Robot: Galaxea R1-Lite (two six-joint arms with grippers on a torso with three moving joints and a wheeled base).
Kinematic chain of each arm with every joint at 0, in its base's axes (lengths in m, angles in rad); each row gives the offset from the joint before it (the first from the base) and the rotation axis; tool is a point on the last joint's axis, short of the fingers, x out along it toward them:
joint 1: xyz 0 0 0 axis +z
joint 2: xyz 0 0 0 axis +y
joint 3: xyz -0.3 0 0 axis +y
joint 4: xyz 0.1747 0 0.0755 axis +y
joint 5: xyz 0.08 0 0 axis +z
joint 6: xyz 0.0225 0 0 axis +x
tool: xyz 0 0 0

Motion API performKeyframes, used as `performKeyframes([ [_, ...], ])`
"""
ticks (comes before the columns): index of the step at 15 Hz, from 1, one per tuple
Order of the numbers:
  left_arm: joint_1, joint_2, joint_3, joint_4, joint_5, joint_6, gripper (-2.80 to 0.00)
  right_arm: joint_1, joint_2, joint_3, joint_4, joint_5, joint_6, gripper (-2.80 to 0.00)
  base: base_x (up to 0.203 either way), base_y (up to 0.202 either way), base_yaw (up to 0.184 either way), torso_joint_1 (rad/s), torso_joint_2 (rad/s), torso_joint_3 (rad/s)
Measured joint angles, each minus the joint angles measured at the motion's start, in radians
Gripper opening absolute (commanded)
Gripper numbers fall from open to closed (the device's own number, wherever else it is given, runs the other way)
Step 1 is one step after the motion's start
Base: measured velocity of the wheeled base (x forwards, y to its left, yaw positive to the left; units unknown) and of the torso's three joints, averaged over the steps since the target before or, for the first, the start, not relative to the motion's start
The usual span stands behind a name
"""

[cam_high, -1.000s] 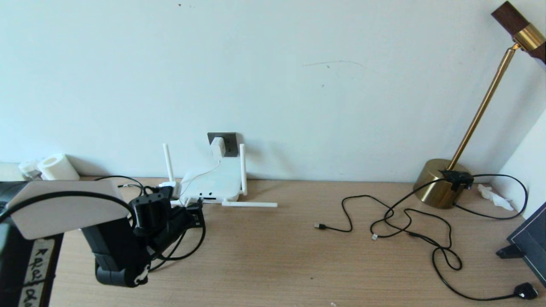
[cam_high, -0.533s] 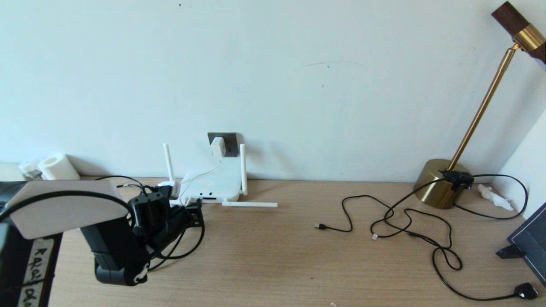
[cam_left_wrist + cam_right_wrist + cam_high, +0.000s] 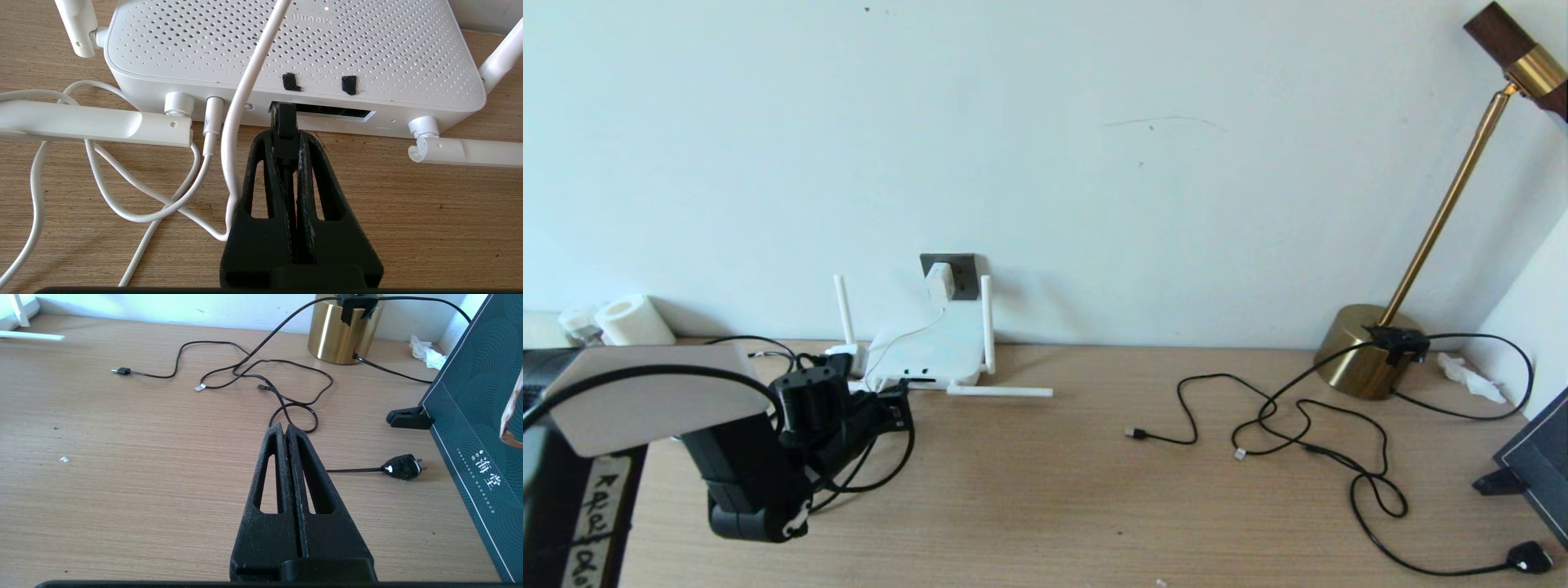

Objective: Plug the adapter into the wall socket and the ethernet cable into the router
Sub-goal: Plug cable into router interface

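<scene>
- Because the left tool (image 3: 286, 139) pinches the ethernet cable (image 3: 284, 122) right at its black clip connector, whose tip sits at the mouth of the dark port slot on the router (image 3: 294, 53), a slightly skewed push could jam the plug against the slot's edge or slide the light router back along the counter (image 3: 1045, 490).
- The thin white cord (image 3: 245, 94) drapes just beside the tool; it could snag if the tool shifts sideways.
- The router is matte white plastic, flat, with a perforated top and slim stick antennas; the cable looks glossy and stiff.
- The adapter (image 3: 939, 280), a small white rounded cube, already sits in the dark grey wall socket (image 3: 964, 273).
- The right tool (image 3: 286, 430) hangs closed and empty above the wood-grain counter, well apart from the work.
</scene>
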Motion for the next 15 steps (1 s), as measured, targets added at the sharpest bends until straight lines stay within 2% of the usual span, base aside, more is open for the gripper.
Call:
performKeyframes([
  [15, -0.001, -0.006, 0.001, 0.001, 0.002, 0.001, -2.80, 0.000, 0.000, 0.000, 0.000, 0.000, 0.000, -2.80, 0.000, 0.000, 0.000, 0.000, 0.00, 0.000],
])
